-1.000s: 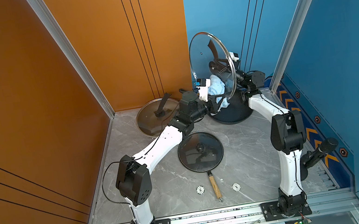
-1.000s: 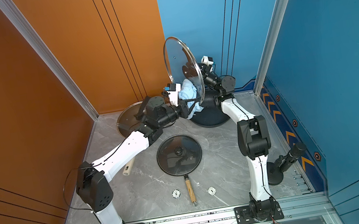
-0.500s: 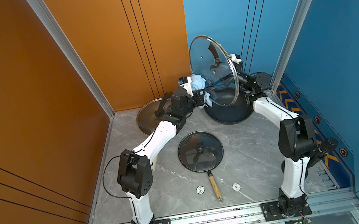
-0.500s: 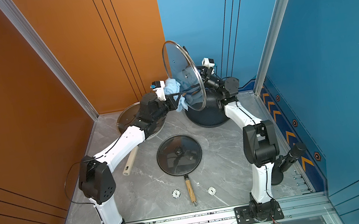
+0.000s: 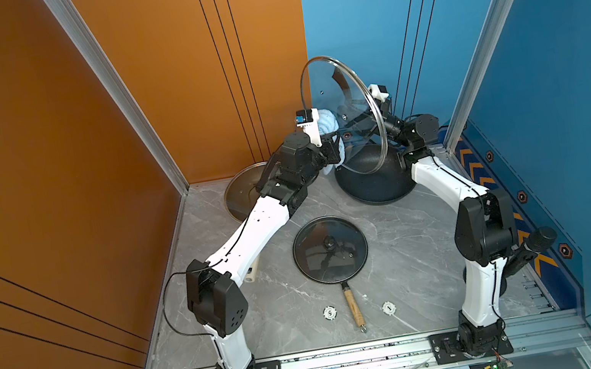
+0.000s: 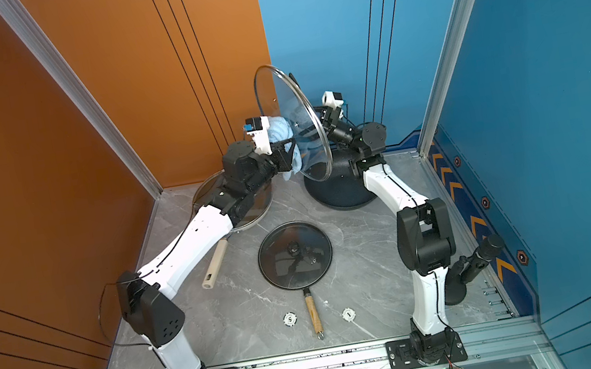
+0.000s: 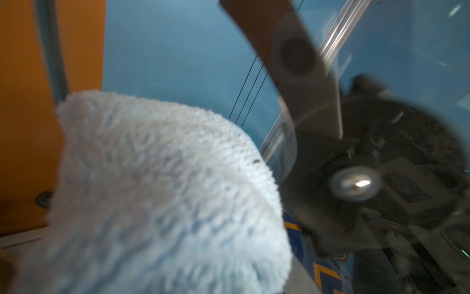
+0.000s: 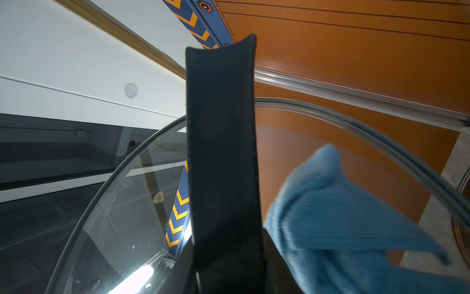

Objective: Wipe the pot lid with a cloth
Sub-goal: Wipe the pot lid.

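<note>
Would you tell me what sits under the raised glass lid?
A dark pan stands on the table below the glass lid. Its far part shows only through the glass; the right arm covers one side.

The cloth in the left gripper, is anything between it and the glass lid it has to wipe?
Nothing visible stands between them. The cloth, bunched in the left gripper, sits right beside the underside of the glass lid, which the right gripper holds upright by its handle. Whether cloth and glass touch is unclear.
</note>
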Controlling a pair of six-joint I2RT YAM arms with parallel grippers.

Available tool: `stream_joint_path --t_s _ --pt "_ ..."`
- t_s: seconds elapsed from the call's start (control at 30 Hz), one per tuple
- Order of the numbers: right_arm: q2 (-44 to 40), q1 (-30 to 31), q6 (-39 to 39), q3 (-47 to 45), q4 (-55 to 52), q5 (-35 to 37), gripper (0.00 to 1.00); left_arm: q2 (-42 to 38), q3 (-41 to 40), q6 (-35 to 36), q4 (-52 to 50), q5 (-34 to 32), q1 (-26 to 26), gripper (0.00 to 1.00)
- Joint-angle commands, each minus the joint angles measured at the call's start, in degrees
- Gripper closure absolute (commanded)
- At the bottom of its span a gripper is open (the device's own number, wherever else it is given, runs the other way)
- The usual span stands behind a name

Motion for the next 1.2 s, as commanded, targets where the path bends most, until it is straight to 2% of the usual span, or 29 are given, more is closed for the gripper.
stream_joint_path --t_s 0.0,0.13,0.33,0.5,0.67,0.73,0.83,0.9,0.97,1.07,1.17 --pt "-0.6 1.8 -1.1 3.8 3.4 0.2 0.88 -2.8 2.5 3.7 5.2 1.4 -0.5 0.78" --pt "-1.3 3.1 -3.9 3.7 2.4 -1.5 0.87 -2.8 0.7 4.6 7.9 0.7 0.0 0.77" --pt "-3.9 3.3 -7.5 3.7 2.5 -2.5 0.87 -2.8 -4.3 0.6 6.0 -2.3 2.9 0.78" --pt "-6.6 2.1 -10.7 2.6 2.1 -0.3 0.85 -3.4 -10.0 -3.9 2.4 -5.3 4.2 0.78" --pt "-8.4 1.2 -16.0 2.5 -4.0 0.7 0.87 -7.0 -13.7 -2.2 -2.7 -10.6 3.7 0.79" --pt "-9.9 1.0 -23.8 1.8 -13.5 0.5 0.87 -9.4 -15.5 -1.4 -3.5 -11.9 4.1 0.79" --pt "-14.8 1.9 -49.2 0.6 -41.1 5.0 0.9 -14.0 -18.0 1.7 -5.3 -15.2 4.5 0.78" --pt "-18.3 4.1 -71.6 2.3 -61.7 16.5 0.9 -18.0 -20.1 3.8 -7.3 -18.6 4.8 0.78" --pt "-19.7 6.7 -85.3 3.8 -73.4 28.9 0.91 -21.5 -22.3 4.7 -9.1 -21.0 5.1 0.78" --pt "-21.1 9.0 -93.5 1.9 -75.3 40.7 0.91 -25.6 -23.3 5.4 -14.5 -24.0 5.4 0.78" --pt "-22.3 11.6 -101.4 -2.4 -70.8 51.0 0.91 -28.3 -23.3 5.4 -20.6 -25.8 5.1 0.78"
